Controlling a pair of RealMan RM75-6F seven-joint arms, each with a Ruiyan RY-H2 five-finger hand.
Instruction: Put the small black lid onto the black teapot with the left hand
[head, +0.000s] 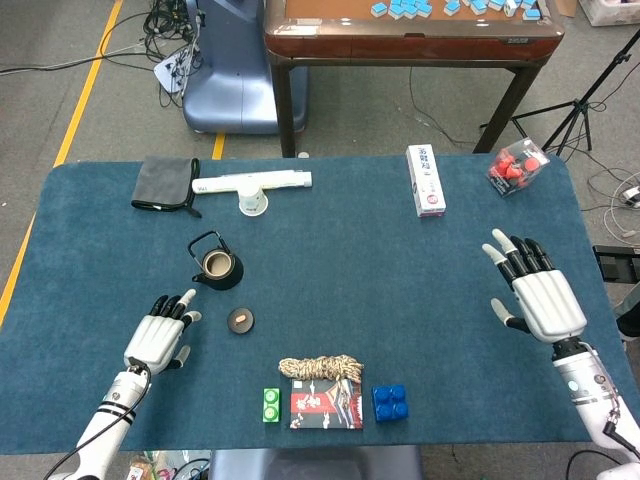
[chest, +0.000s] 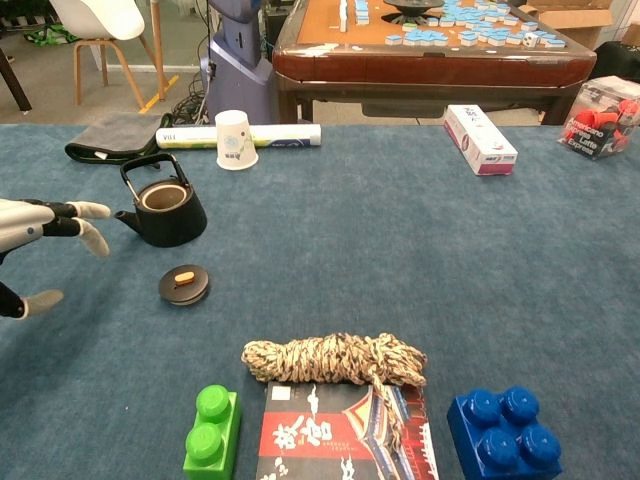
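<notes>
Black fingers (head: 176, 306) of the left hand (head: 160, 337) are spread and holding nothing, hovering just left of the small black lid (head: 240, 320), apart from it. The lid lies flat on the blue tabletop (head: 350, 270), near the open black teapot (head: 217, 265). Across the table, the right hand (head: 535, 295) hangs splayed, empty.

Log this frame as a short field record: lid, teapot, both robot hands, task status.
lid: small black lid flat on the table, near side of the black teapot, apart from it
teapot: upright, open, no lid on it
left robot hand: fingers apart, holds nothing, left of the lid, not touching it
right robot hand: fingers spread, holds nothing, far from both
status: lid not yet picked up
</notes>
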